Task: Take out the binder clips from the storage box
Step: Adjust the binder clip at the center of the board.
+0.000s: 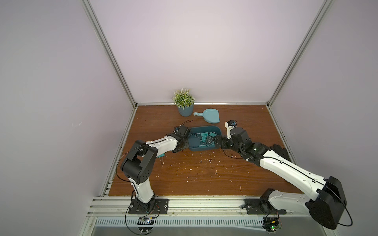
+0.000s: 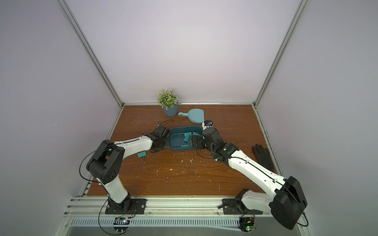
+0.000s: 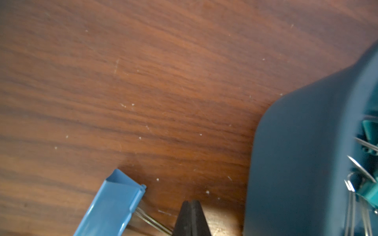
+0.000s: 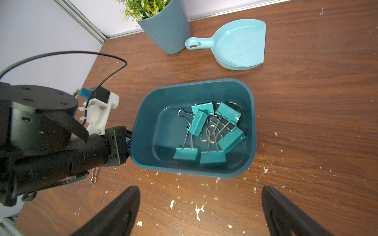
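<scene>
The dark teal storage box sits mid-table and holds several teal binder clips in a tangle. My left gripper is shut low over the wood just left of the box wall. It holds a blue binder clip by its wire handles. Another teal clip lies on the table by the left arm. My right gripper is wide open and empty at the box's right side.
At the back stand a potted plant and a light blue dustpan. A black glove lies near the right edge. White flecks are scattered over the wooden table. The left arm's forearm is close to the box.
</scene>
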`<state>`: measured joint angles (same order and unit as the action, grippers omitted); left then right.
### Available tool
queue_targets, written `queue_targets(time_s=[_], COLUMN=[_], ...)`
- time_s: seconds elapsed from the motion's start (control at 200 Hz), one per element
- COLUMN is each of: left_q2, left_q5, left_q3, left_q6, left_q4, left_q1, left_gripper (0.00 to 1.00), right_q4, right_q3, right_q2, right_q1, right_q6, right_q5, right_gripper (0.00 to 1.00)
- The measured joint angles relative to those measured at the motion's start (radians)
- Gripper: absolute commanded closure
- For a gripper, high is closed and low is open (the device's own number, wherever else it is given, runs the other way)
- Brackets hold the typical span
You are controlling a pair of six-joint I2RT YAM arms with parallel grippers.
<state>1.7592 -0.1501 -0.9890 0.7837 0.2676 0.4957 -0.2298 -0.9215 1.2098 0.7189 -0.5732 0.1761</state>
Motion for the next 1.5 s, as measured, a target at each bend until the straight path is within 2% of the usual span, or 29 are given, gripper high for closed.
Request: queue_targets(time_s=[0.21,0.49,0.676,0.896,1.026,1.161,1.496], left_q2=[-0.047,-0.228,-0.324,-0.358,-0.346,-0.316,-0.270], left_q5=[0.000,0.000,0.011,0.020,0.015,0.014,0.002], left_q3=[0.074,0.268,0.355,0.351,0.305,0.272,0.270], left_q6=[0.015,0.035,0.045,0.035,0.019,-0.008,-0.031], left_q4=[-0.051,-0.052,-0.050,0.012,0.035,0.031,0.018], left_q1=[-0.002,-0.002,-0.002,-0.005,-0.029,-0.056,-0.057], left_gripper=[0.92,0.90,0.84,0.79,0.82,0.80,0.80], right_q4=[0.000,0.001,0.001,0.001,0.001,0.001,0.002], right_q3=[0.000,0.000,0.000,0.000,0.000,0.000,0.000], right_q2=[0.000,0.000,0.002,0.003,0.003,0.003,0.003], right_q1=[0.000,0.000,0.005,0.013,0.019,0.024,0.026], right_q6=[0.000,0.000,0.000,0.000,-0.001,-0.003,-0.004], right_q5=[-0.001,-0.007,-0.018,-0.025,-0.025,-0.025,-0.025], right_gripper=[0.01,0.01,0.01,0.01,0.01,0.01,0.01])
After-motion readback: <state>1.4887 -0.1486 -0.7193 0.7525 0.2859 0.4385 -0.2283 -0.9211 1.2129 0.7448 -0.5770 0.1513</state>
